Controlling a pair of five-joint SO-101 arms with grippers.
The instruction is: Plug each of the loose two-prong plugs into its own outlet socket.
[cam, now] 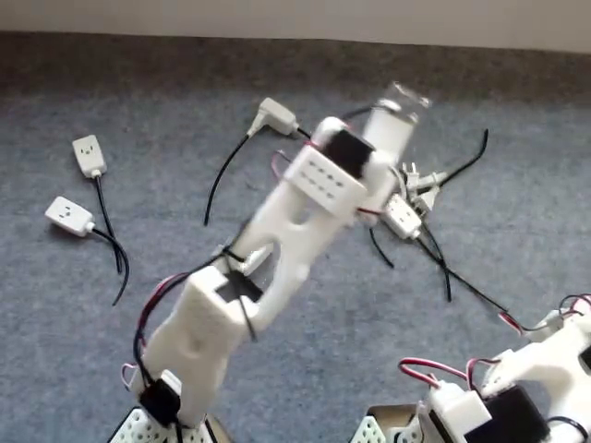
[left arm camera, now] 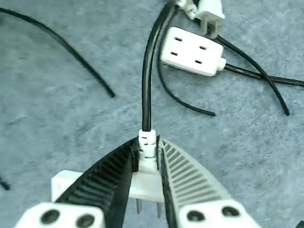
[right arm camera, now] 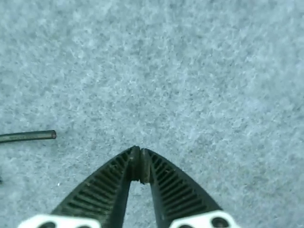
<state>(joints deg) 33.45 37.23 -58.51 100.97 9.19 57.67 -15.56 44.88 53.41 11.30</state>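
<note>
Grey carpet (right arm camera: 213,71) lies under both of my arms.

Right wrist view: my right gripper (right arm camera: 141,166) hangs over bare carpet. Its ribbed fingers (right arm camera: 109,190) are pressed together and hold nothing. A cut cord end (right arm camera: 28,136) lies off to one side.

Left wrist view: my left gripper (left arm camera: 147,147) is clamped on a white plug (left arm camera: 145,183), with one finger on each side of its neck. The two prongs point back toward the camera. Its black cord (left arm camera: 148,85) runs away from the tips. Beyond the plug, beside that cord, a white socket block (left arm camera: 192,51) lies face up with two pairs of slots. A second plug (left arm camera: 209,12) lies just past it, prongs toward the block and not inserted.

High view: my left arm (cam: 277,231) extends from the lower left to the right of upper centre, where the socket block and second plug lie among crossed cords. A third plug (cam: 275,117) lies at upper centre. At far left are an upper socket (cam: 90,155) and a lower socket (cam: 69,214), well apart from every plug. My right arm (cam: 545,365) sits at the lower right.
</note>
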